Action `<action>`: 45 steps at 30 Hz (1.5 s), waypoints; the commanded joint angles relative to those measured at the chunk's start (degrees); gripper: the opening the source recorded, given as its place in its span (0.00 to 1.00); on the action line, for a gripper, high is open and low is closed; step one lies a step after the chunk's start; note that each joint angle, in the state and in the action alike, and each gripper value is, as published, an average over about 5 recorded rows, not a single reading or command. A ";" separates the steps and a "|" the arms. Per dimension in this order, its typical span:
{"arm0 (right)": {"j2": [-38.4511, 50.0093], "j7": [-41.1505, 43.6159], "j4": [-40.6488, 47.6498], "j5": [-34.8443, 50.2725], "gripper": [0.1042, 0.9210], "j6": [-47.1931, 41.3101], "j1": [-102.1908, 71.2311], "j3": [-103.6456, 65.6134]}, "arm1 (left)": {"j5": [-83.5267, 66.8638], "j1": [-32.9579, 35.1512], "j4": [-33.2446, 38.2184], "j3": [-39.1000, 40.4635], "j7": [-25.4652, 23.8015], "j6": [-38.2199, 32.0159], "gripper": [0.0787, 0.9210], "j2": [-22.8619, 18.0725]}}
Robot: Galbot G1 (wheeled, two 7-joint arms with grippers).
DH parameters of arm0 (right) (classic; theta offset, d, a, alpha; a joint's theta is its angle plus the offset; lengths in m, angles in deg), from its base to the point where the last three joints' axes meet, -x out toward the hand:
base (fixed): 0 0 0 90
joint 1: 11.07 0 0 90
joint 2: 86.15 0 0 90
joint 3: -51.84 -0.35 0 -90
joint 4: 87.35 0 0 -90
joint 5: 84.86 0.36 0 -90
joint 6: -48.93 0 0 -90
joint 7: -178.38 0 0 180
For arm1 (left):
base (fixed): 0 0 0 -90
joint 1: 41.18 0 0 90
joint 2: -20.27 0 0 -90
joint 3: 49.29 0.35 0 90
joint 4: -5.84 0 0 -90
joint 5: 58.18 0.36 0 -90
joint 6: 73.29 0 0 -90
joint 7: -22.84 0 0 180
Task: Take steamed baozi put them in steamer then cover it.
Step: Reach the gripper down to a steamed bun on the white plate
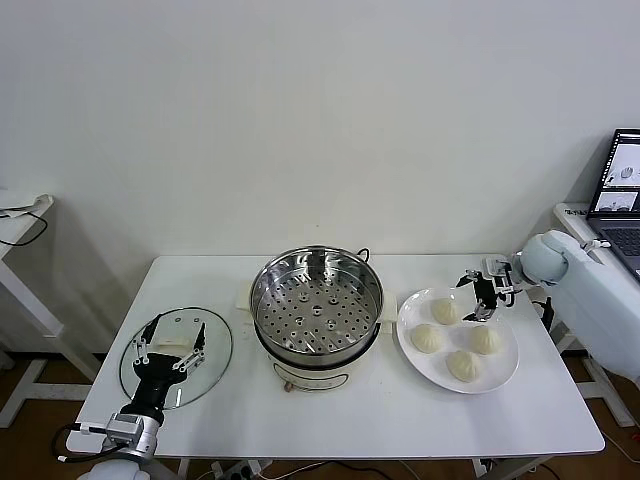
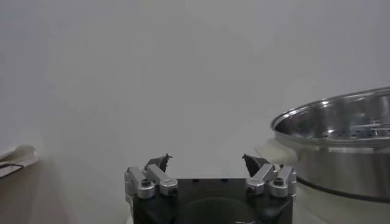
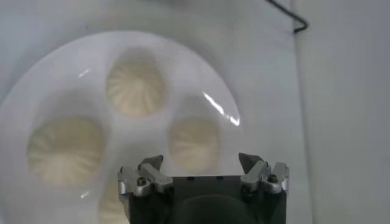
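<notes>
Four cream-white baozi lie on a white plate (image 1: 507,372) at the right: one at the far side (image 1: 443,311), one on the left (image 1: 427,338), one on the right (image 1: 485,340), one nearest me (image 1: 463,365). The steel steamer (image 1: 318,310) with its perforated tray stands empty at the table's middle. My right gripper (image 1: 486,296) hovers open over the plate's far right part. In the right wrist view it (image 3: 201,163) is open and empty, with a baozi (image 3: 194,143) just ahead between its fingers. My left gripper (image 1: 170,345) is open and empty over the glass lid (image 1: 212,362).
The glass lid lies flat on the table's left, next to the steamer. The left wrist view shows the open left gripper (image 2: 207,161) and the steamer's rim (image 2: 341,146) off to one side. A laptop (image 1: 620,190) sits on a side table at the far right.
</notes>
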 commanded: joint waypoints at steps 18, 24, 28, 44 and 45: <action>-10.82 1.23 14.26 -7.04 0.88 2.06 2.87 0.13 | 0.20 0.83 -0.83 -0.09 -0.02 -1.21 0.88 -0.48; -11.52 1.26 14.95 -7.93 0.88 2.49 2.81 0.10 | 0.20 0.83 -0.81 0.03 -0.01 -1.24 0.88 -0.50; -12.03 1.27 15.34 -8.62 0.88 2.75 2.72 -0.20 | 0.22 0.85 -0.79 0.13 0.01 -1.26 0.88 -0.60; -12.10 1.10 15.15 -9.75 0.70 3.42 2.68 -0.16 | 0.23 0.79 -1.26 0.18 0.16 -1.56 0.88 -0.74; -11.99 1.12 14.99 -9.74 0.70 3.51 2.66 -0.12 | 0.23 0.78 -1.28 0.17 0.15 -1.58 0.88 -0.74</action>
